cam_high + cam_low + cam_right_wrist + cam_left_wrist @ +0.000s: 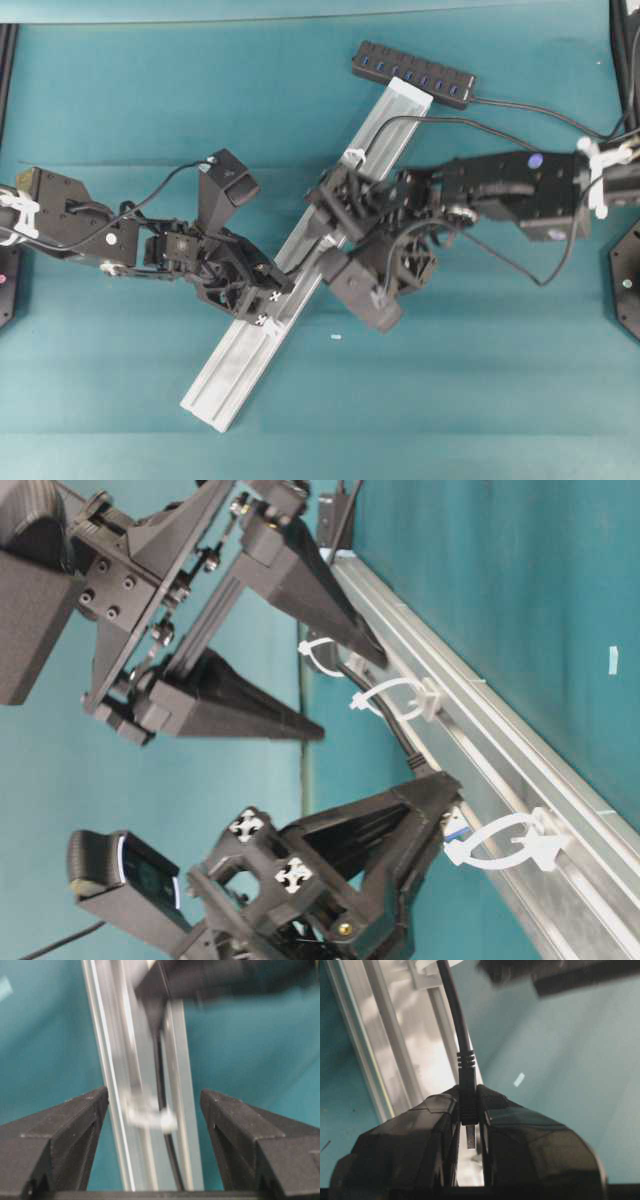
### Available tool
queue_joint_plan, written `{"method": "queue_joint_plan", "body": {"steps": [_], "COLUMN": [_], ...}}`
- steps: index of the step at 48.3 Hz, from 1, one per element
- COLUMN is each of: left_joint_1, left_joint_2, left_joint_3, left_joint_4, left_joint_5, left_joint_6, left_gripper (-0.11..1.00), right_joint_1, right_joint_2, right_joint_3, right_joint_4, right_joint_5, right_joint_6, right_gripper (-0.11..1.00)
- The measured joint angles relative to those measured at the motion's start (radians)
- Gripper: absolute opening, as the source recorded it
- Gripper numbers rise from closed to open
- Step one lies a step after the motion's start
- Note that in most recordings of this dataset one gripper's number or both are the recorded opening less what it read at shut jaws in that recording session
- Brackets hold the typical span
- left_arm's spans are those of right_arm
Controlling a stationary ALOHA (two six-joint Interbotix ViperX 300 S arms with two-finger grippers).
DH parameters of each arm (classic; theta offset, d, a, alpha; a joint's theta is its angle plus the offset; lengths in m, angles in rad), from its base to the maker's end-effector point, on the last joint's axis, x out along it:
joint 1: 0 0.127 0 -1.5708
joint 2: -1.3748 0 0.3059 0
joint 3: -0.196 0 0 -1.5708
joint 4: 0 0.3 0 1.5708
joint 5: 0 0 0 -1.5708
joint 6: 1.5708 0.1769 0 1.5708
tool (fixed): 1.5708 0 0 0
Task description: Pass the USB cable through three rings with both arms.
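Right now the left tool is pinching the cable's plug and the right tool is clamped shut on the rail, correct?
Not quite. The left tool does pinch the cable's plug, but the right tool stands wide open over the rail, gripping nothing, as the right wrist view shows.

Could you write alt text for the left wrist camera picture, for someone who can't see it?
Close-up from the robot's wrist: the left gripper is shut on the plug of a dark USB cable, its metal tip showing between the jaws. The cable runs up along a silver rail lying on a teal table.
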Motion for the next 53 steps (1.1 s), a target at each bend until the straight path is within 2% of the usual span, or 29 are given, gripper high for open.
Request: {"method": "queue_joint_plan", "body": {"steps": [13,21,26,34,37,53], "left_joint_1": [-0.002,-0.002,-0.003,-0.002,-0.002,0.005], "left_joint_2": [-0.008,-0.008,-0.008,-0.008,-0.009,-0.009], "left_joint_3": [-0.002,-0.002,-0.003,-0.003,-0.002,-0.005], "left_joint_4": [-0.003,-0.003,-0.003,-0.003,-0.003,-0.003], "left_joint_5": [0.000,0.002,0.000,0.000,0.002,0.002], "left_joint_6": [-0.002,-0.002,0.000,0.002,0.000,0.000], "left_gripper": [0.10,0.10,0.10,0.10,0.10,0.10], "right_joint_1": [-0.003,-0.006,-0.009,-0.012,-0.012,-0.018], "right_joint_2": [0.077,0.095,0.098,0.109,0.114,0.133], "right_joint_3": [-0.031,-0.034,-0.038,-0.054,-0.063,-0.097], "right_joint_4": [0.000,-0.005,-0.006,-0.012,-0.012,-0.015], "right_joint_5": [-0.014,-0.015,-0.017,-0.018,-0.017,0.020], "right_joint_6": [0.000,0.002,0.002,0.002,0.000,0.002], "right_gripper": [0.76,0.66,0.53,0.17,0.09,0.08]}}
